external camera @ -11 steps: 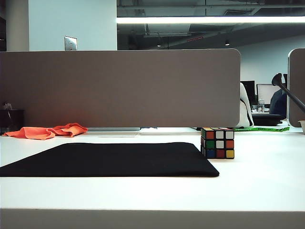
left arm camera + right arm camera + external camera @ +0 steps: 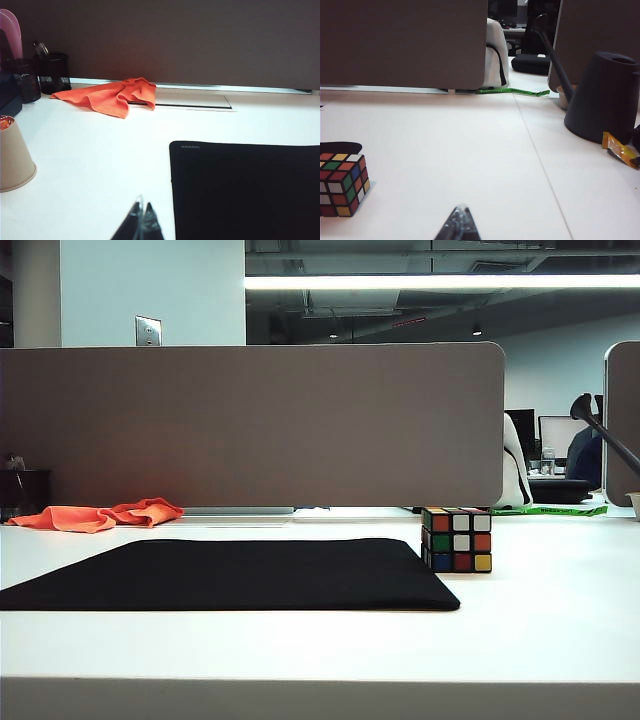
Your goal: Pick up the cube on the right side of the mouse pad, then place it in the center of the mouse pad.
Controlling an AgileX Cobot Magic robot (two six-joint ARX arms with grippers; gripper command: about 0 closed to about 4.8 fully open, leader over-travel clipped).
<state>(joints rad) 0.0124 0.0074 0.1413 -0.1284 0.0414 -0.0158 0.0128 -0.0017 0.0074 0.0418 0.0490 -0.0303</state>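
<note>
The cube (image 2: 457, 539) stands on the white table just off the right edge of the black mouse pad (image 2: 240, 573). The right wrist view shows the same cube (image 2: 342, 184) with a corner of the mouse pad (image 2: 340, 148) behind it. My right gripper (image 2: 461, 210) is shut and empty, raised over bare table, well apart from the cube. Near the pad's front left corner my left gripper (image 2: 142, 206) is shut too, its tips together with nothing between them; the mouse pad (image 2: 245, 190) lies beside it. Neither gripper shows in the exterior view.
An orange cloth (image 2: 100, 515) lies at the back left before a grey partition (image 2: 250, 425). A paper cup (image 2: 14, 157) and black pen holders (image 2: 52, 72) stand at the far left. A dark watering can (image 2: 605, 97) and an orange wrapper (image 2: 620, 149) sit at the right.
</note>
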